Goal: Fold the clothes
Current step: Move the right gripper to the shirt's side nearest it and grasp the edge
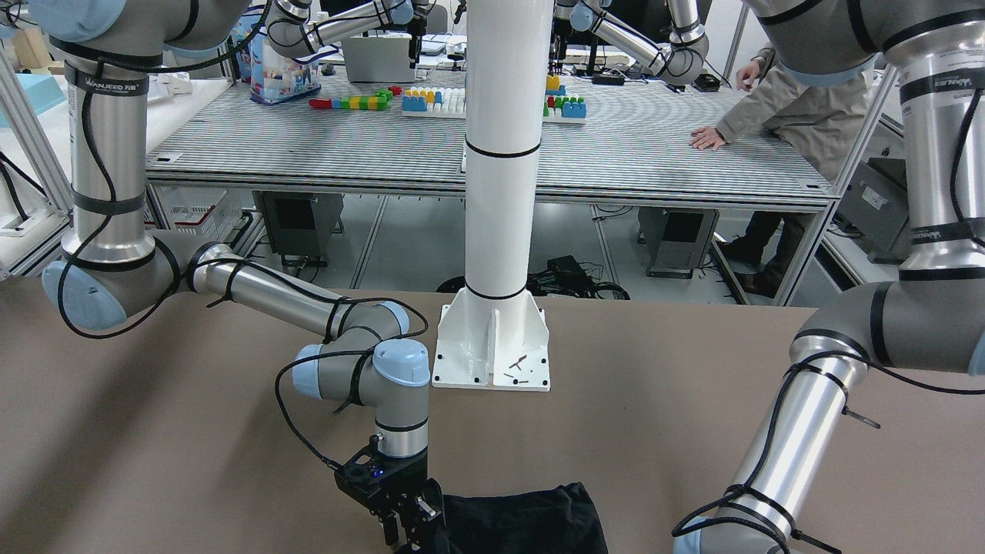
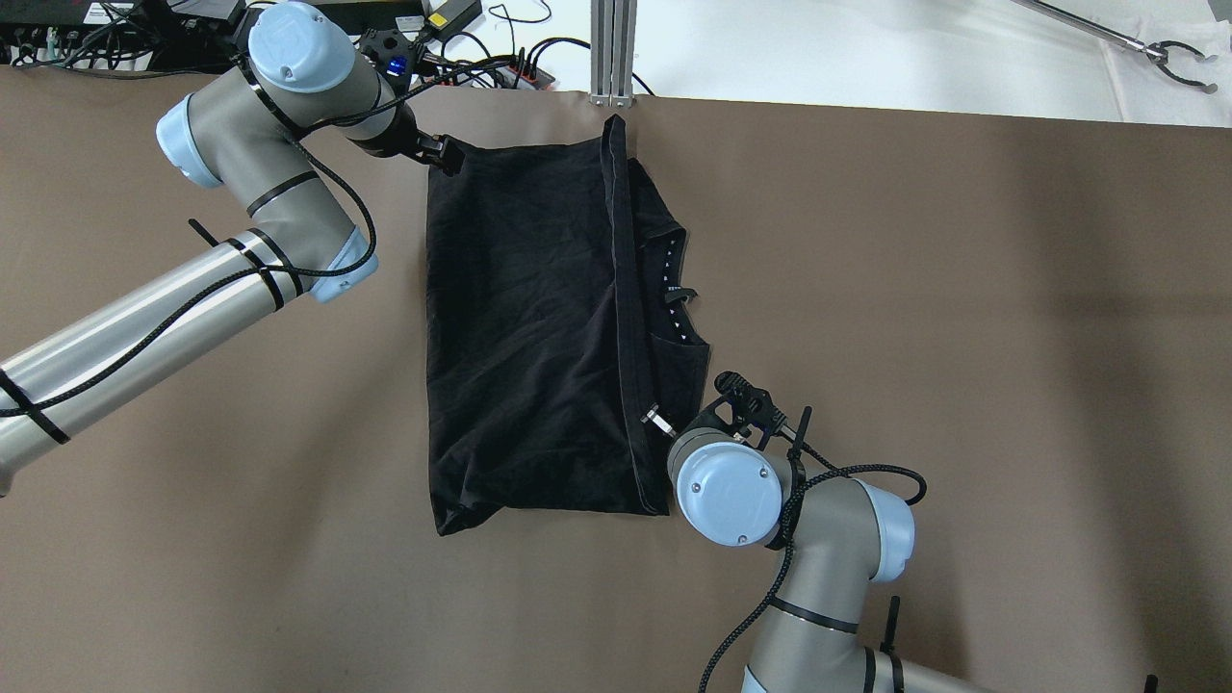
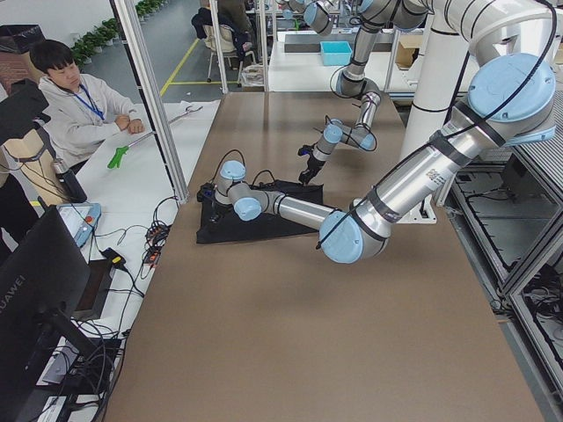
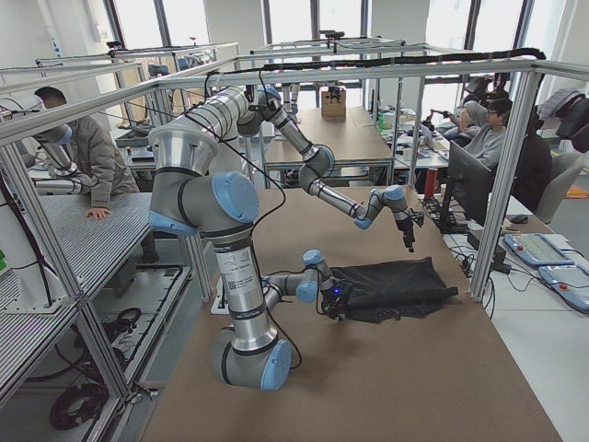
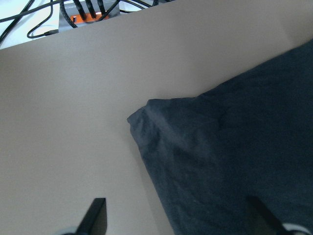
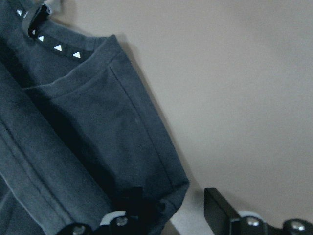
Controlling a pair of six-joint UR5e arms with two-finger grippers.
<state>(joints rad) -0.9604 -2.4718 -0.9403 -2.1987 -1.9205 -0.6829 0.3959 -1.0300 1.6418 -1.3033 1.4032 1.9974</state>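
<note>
**Both grippers open, set at opposite corners of the cloth**

Your black, matte, soft-fabric garment (image 2: 529, 327) lies flat on the brown table top (image 2: 962, 337). It is already doubled over. A long hemmed edge (image 2: 624, 318) runs across it, and a collar strip with small white triangles (image 6: 58, 48) shows beyond that hem on the robot's right.

The left gripper (image 5: 176, 220) hangs over the garment's far left corner (image 5: 142, 115). It is released and holds nothing, with its fingers (image 5: 96, 215) spread wide, one over bare table and the other over fabric.

The right gripper (image 6: 173, 210) is low at the near right corner (image 6: 173, 188). Its jaws stand apart, one over cloth and one over table. The corner sits between them and looks unclamped.

I read these as pre-grasp poses: straddling an edge lets each pinch close on fabric rather than press into it. You'll want both pinches to catch every layer, or the next fold may drag only the top sheet.
</note>
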